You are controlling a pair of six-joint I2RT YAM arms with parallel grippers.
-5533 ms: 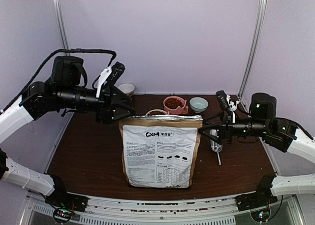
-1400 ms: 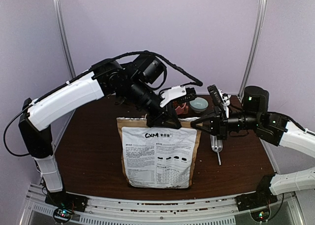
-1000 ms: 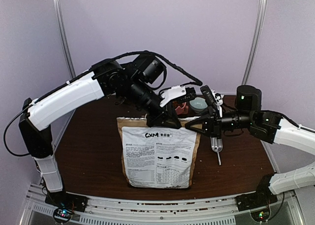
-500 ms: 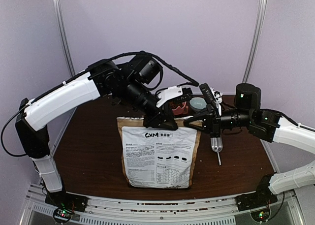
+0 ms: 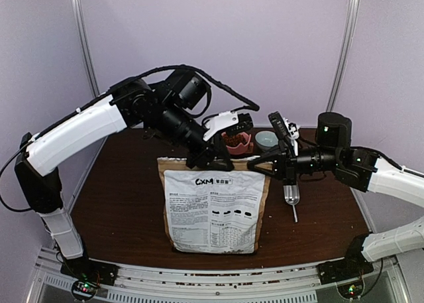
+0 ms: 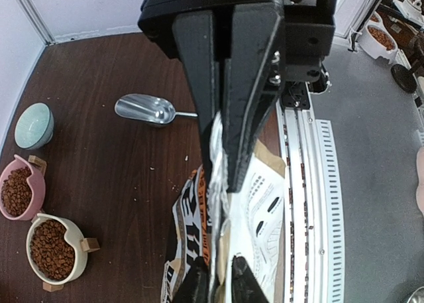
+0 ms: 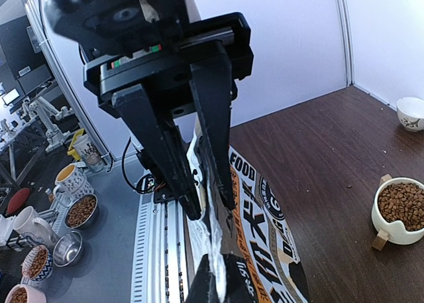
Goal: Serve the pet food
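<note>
The pet food (image 5: 233,139) is reddish-brown kibble heaped in a pink bowl (image 6: 14,190) and a cream bowl (image 6: 53,250) behind the bag. The printed bag (image 5: 215,210) stands upright mid-table. My left gripper (image 6: 222,180) hangs over the bag's top seam, slightly open, one finger on each side of the crinkled edge. My right gripper (image 7: 215,283) is shut on the same seam near its right end. The two grippers face each other along the seam. A silver scoop (image 5: 291,195) lies on the table right of the bag.
An empty blue-green bowl (image 5: 267,140) sits at the back beside the pink one. A small white bowl (image 7: 411,111) stands at the far edge. Loose kibble crumbs dot the dark wood table (image 6: 99,170). The metal rail (image 5: 218,276) runs along the near edge.
My left gripper has come down over the bag's top seam and moved in rightward. My right gripper has moved in and shut on the seam's right end.
</note>
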